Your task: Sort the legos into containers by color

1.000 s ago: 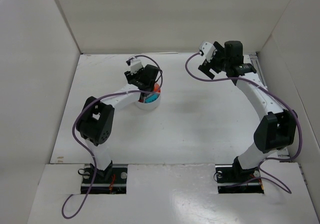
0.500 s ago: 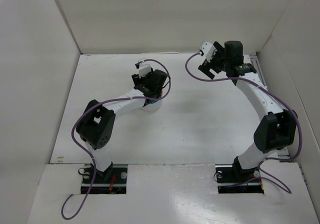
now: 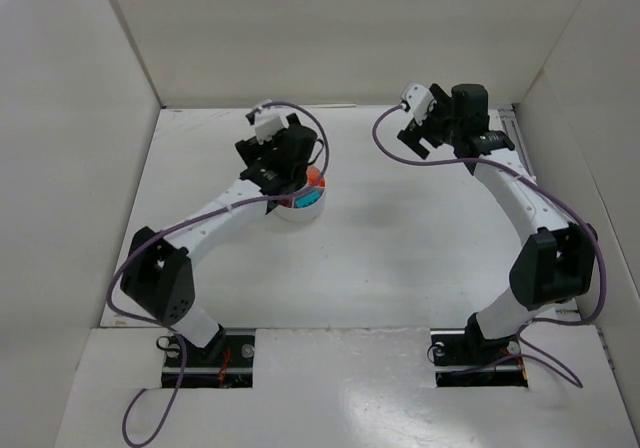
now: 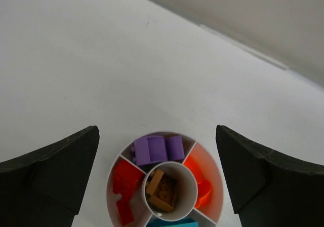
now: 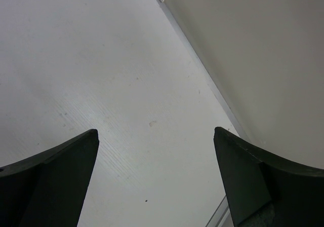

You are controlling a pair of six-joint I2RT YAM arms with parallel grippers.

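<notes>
The counter (image 3: pixel 400 258) is showing no loose brick anywhere in view. The left arm (image 3: pixel 215 218) is lifting back off the dish (image 3: pixel 300 212), which it was covering half a second ago. Its jaws, much narrower then, are now standing wide and holding nothing. The right arm (image 3: pixel 515 193) is hanging at the far right as before, jaws wide and empty. The dish is sitting below and between the left jaws, holding the legos: purple (image 4: pixel 157 148), red (image 4: pixel 124 184) and orange (image 4: pixel 200 179) in separate wedges, tan (image 4: pixel 163 189) in the centre cup, and teal (image 4: pixel 174 222) at the near edge. This is looking like a brick just released, with the sorting nearly or fully done.
</notes>
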